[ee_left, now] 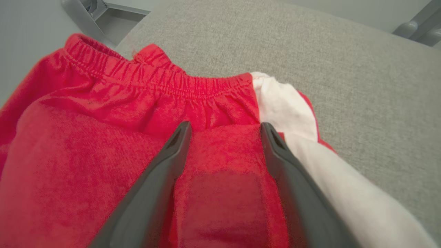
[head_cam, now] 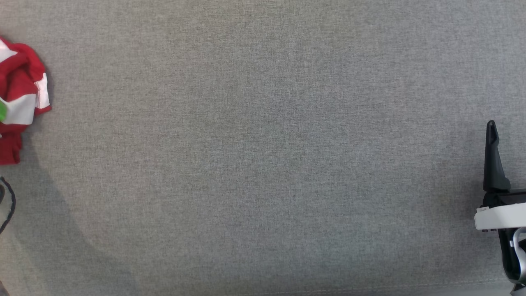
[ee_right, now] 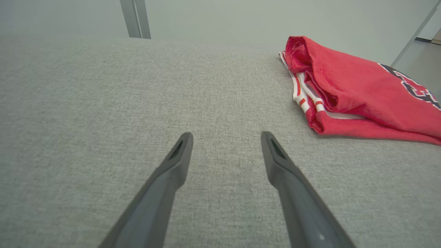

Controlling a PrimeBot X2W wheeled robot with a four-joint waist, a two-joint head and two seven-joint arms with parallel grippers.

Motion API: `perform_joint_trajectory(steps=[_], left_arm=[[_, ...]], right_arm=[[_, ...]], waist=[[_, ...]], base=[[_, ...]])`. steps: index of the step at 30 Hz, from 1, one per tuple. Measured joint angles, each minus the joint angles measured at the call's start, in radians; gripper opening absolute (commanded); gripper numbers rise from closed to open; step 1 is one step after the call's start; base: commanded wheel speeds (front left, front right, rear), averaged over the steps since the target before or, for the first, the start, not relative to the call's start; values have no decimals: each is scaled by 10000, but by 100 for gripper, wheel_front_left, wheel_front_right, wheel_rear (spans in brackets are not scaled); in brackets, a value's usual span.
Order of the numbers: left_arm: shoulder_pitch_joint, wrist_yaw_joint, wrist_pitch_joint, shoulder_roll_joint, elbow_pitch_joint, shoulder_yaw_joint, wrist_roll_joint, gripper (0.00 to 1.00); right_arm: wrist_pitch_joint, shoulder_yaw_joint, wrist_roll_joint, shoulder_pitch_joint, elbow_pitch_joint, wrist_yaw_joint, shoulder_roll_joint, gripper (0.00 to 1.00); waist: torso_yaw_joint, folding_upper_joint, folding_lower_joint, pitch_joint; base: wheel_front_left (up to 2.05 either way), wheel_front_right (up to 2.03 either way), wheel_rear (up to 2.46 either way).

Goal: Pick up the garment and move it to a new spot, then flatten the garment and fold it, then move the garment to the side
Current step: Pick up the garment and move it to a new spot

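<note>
The left claw (ee_left: 224, 125) stands spread wide, nothing pinched between its two dark fingers, and it points down onto the garment (ee_left: 103, 144), a crumpled red piece. The fingertips sit just short of its gathered elastic waistband (ee_left: 155, 77), with a white panel (ee_left: 286, 106) beside the right-hand finger. Whether the tips touch the cloth or hang just above it cannot be told. The garment lies bunched at the left edge of the grey fabric-covered surface (head_cam: 263, 148), and in the left wrist view part of it seems to reach the rim there. The right claw (ee_right: 225, 135) is also spread and empty, poised over bare cloth near the right edge, well apart from the garment. Off to one side in its own wrist view lies a folded red jersey (ee_right: 361, 93) with striped trim, by the far edge. The step in hand looks like the very first one, the pick-up, with the grasp not yet made. The next move probably calls for the left claw to sink into the heap, close on a thick fold near the waistband so the fabric does not slip out, then lift and carry it toward the open middle, where both claws can reach to spread it flat.
</note>
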Motion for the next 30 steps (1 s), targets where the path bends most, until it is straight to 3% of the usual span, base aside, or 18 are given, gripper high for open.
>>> perform_joint_trajectory(steps=[4,8,9,10,11,17,22,30], left_arm=[[-17,-4,1106,104,441,-188,-330,100],[-27,-6,1154,173,349,-408,-548,100],[-26,-6,1020,203,347,-424,-546,45],[-26,-6,917,230,362,-424,-539,9],[-24,-4,872,245,407,-433,-537,0],[-23,2,240,245,502,-617,-439,0],[-42,17,-1289,393,86,-725,-146,0],[-407,17,-2525,466,-780,-1243,284,0]], right_arm=[[-6,77,2,-26,25,0,0,100],[-8,186,4,-99,88,0,13,100],[-8,207,8,-118,107,0,15,100],[-8,217,23,-137,121,0,23,100],[-8,224,23,-159,140,0,29,100],[-8,303,23,-232,245,0,117,100],[-8,445,36,-291,397,0,213,100],[-10,698,100,-348,734,0,504,100]], waist=[[-10,0,-1,-60],[-72,0,-1,-92],[-87,0,-1,-97],[-108,0,-1,-108],[-127,0,-1,-128],[-190,0,-1,-378],[-184,0,-1,-715],[-201,0,-2,-1439]], base=[[0,0,0],[0,0,0],[0,0,0],[0,0,0],[0,0,0],[0,0,0],[0,0,0],[0,0,0]])
